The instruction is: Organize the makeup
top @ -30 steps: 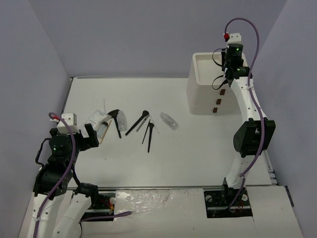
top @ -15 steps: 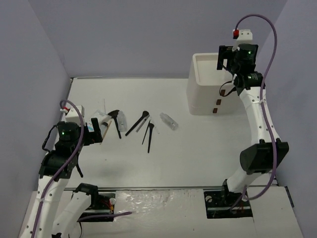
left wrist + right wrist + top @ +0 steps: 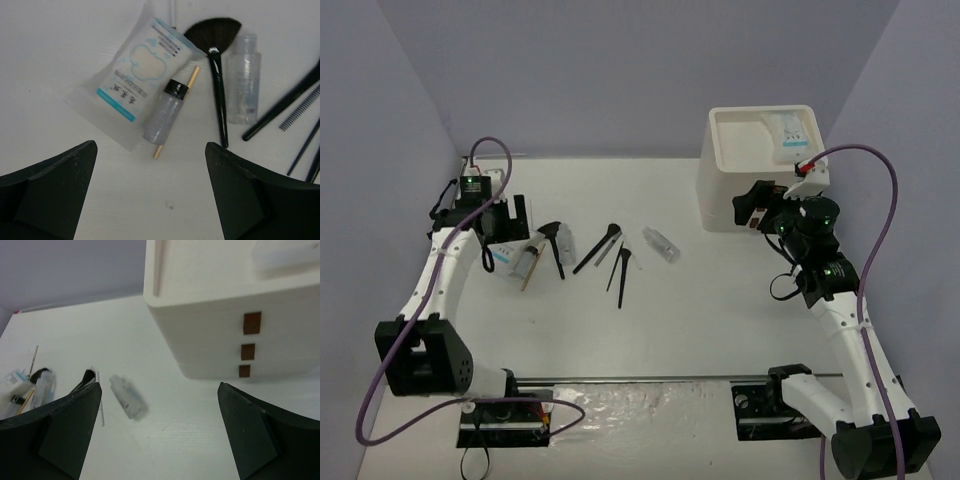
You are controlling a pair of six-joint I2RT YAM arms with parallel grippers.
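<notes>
One sachet (image 3: 788, 132) now lies atop the box (image 3: 725, 195), probably just released; right gripper (image 3: 750, 205) backed off, jaws apart. Left gripper (image 3: 150, 165) spread wide, moved above second sachet (image 3: 137, 80).

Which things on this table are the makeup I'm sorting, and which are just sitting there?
Makeup to sort:
sachet on the table; second sachet, lying in the box's top tray; fan brush; thin black brushes; capped vial; clear bottle; lone clear vial; wooden stick.

Not makeup:
white drawer box; table.
</notes>
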